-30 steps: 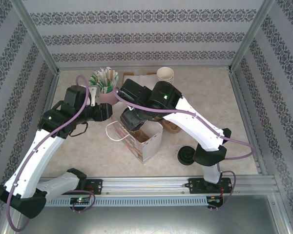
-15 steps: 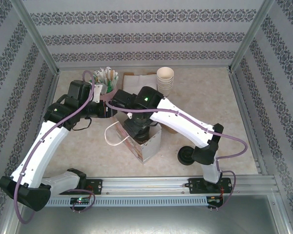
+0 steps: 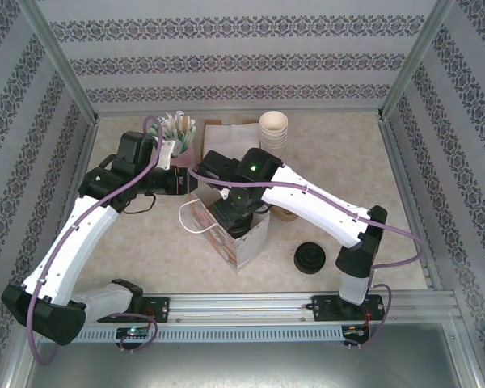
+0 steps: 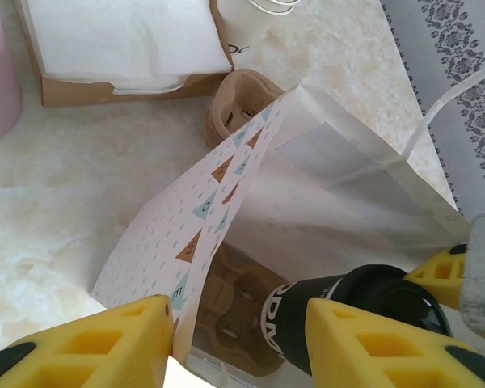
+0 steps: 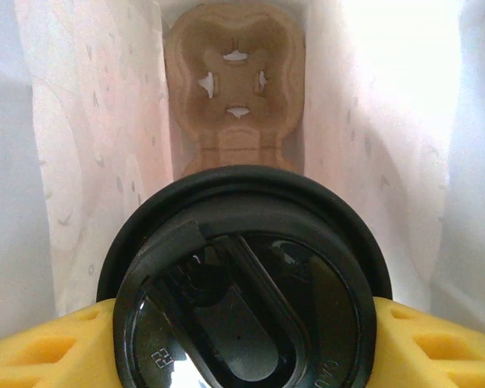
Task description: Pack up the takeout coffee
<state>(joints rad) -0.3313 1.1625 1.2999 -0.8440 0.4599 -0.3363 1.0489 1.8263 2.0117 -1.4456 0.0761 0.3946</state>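
One paper bag (image 3: 241,242) — right pincer (image 5: 242,349) tight around the takeout coffee (image 5: 244,267) inside, left pincer (image 4: 236,343) wide astride its wall

This is a robotics lab cell dressed as a café counter. An aluminium frame (image 3: 58,61) carries wall panels printed with striped floral wallpaper (image 3: 234,65). The left white and black robot arm (image 3: 69,242) and the right arm (image 3: 315,202) are bolted to a metal rail (image 3: 242,305) at the edge of a marble-look tabletop (image 3: 347,162). The stock is a coffee shop's: a stack of cream paper cups (image 3: 273,128), a pile of black plastic lids (image 3: 310,258), a brown cardboard box of white napkins (image 4: 105,89), a patterned white paper bag (image 4: 218,186) and a black-lidded takeout cup (image 5: 242,283).
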